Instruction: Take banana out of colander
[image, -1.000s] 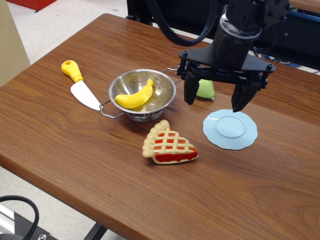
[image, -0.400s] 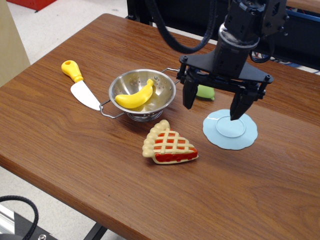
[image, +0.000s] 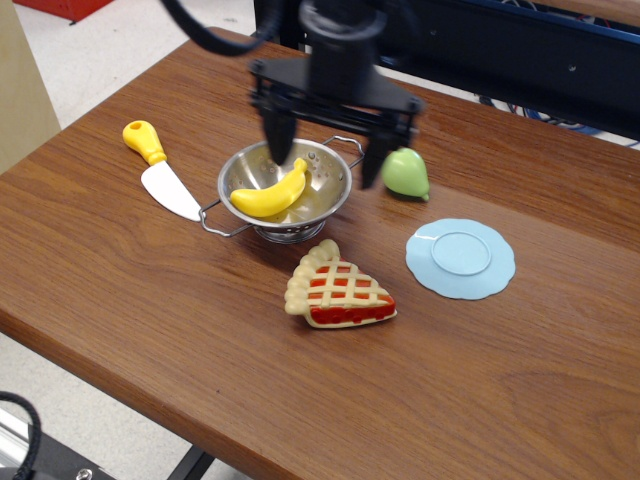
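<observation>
- Brown wood-grain table (image: 150, 300) fills the view, its near edge running along the bottom left and its far left corner at the top.
- Nearest that edge lies a toy pie slice (image: 337, 289) with a cream lattice over red filling, flat on the wood near the middle.
- To its right a light-blue plate (image: 460, 259) with a wavy rim sits flat, apart from the pie.
- Just beyond the pie stands the colander (image: 285, 188), shiny steel with small holes and thin wire handles at its left and far-right sides.
- Inside the colander lies the banana (image: 270, 194), yellow and curved, its upper tip leaning against the far wall.
- Toward the left edge a knife (image: 163, 172) with a yellow handle and white blade lies flat, its blade tip near the colander's left handle.
- Right of the colander sits a green pear (image: 405, 173).
- Farther back the gripper (image: 324, 151) hangs over the colander's far rim, fingers spread wide with nothing between them; one black finger (image: 278, 138) points down above the banana's tip, the other hangs between colander and pear.
</observation>
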